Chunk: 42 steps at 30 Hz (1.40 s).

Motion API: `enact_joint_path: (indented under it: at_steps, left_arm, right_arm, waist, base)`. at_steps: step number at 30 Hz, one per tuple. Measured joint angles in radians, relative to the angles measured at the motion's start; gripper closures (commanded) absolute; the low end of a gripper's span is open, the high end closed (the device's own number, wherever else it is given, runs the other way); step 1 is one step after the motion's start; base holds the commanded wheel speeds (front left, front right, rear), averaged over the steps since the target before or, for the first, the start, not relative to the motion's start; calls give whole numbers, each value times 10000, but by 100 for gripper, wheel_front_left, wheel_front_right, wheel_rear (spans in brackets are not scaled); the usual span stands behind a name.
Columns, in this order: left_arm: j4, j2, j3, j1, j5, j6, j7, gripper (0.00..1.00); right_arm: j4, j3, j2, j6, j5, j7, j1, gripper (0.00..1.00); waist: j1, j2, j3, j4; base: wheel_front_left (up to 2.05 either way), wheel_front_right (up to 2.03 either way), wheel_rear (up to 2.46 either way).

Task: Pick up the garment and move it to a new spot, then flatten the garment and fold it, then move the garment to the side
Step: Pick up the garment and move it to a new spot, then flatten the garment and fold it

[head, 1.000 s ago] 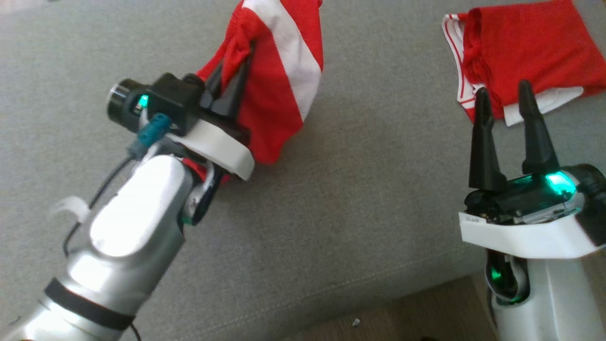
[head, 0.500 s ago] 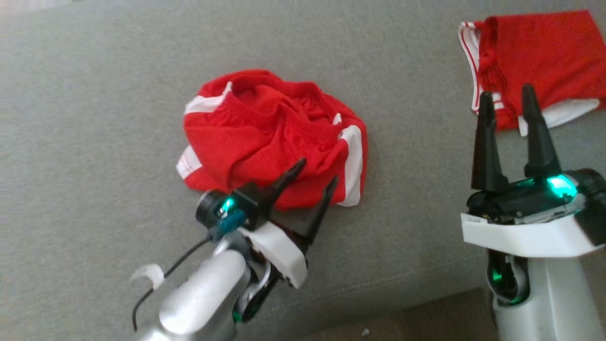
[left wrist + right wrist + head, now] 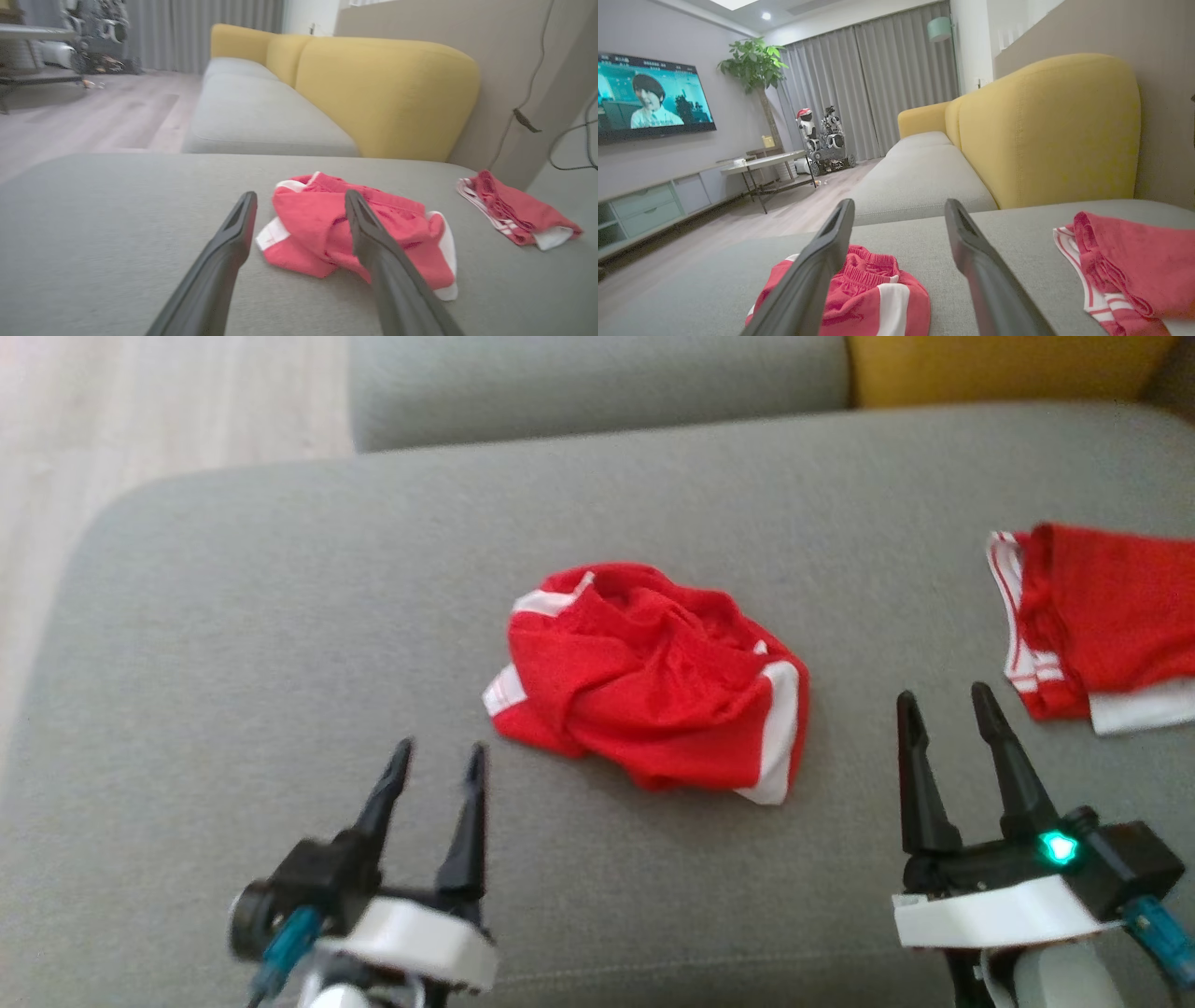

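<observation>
Grey fabric covers a wide sofa seat cushion, seen from above in the head view. A crumpled red garment with white stripes lies in a loose heap near the middle of the cushion, a little closer to its front edge than to its back edge. Nothing touches it.

The left pincer is near the cushion's front edge, toward the front left corner. Its two dark fingers are spread apart and hold nothing. The garment lies just beyond the fingertips and to their right, clear of them. The right pincer is near the front edge too, toward the right side, with its fingers likewise spread and empty. It stands apart from the heap.

A second red garment with white trim lies flatter at the cushion's right edge, partly cut off by the frame and well apart from the crumpled one. Behind the cushion's back edge are another grey seat and a yellow backrest. Pale wood floor shows past the back left corner.

The left wrist view looks low across the cushion: the heap sits between and behind the two spread fingers, and the right finger overlaps it in the picture. The right wrist view shows the heap low behind its left finger and the second garment at the lower right. Beyond them are a wall-mounted television, a tall potted plant and grey curtains.
</observation>
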State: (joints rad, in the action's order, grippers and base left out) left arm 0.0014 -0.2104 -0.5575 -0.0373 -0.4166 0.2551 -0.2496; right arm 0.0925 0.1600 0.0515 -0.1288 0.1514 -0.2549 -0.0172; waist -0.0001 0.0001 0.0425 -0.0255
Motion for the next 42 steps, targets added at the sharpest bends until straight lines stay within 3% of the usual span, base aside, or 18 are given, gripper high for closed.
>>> enact_joint_path:
  at_steps: [3,10,13,16,24,29,42]
  left_arm:
    - [-575,-15,679,841,598,198,0,0]
    - [-2098,347,2606,2489,2063,522,-2,0]
    - [-1954,564,2987,3302,2234,-393,-17,0]
    - [-1684,704,3225,3615,2477,-1024,-17,0]
    - [-1243,1241,3515,3629,2778,-2234,-17,0]
    - [-1062,1327,3645,3629,3066,-2476,-17,0]
    - [-723,1459,3749,3621,3712,-2460,-17,0]
  right_arm:
    - [-65,-67,-4,0,-639,0,-135,0]
    - [-67,-272,-19,0,-748,0,-748,0]
    - [387,-169,-25,0,-472,0,-1279,0]
    - [648,-6,-27,0,-336,0,-1465,0]
    - [779,75,-33,0,-318,0,-1476,0]
    - [792,113,-35,0,-314,2,-1475,0]
    - [826,251,-35,0,-316,2,-1473,0]
  waist:
    - [0,0,-437,336]
    - [0,0,-1285,644]
    - [0,0,-1499,614]
    - [0,0,-1538,557]
    - [0,0,-1568,586]
    - [0,0,-1572,603]
    - [0,0,-1456,663]
  base:
    - [0,0,0]
    - [0,0,0]
    - [0,0,0]
    - [0,0,0]
    - [0,0,0]
    - [0,0,0]
    - [0,0,0]
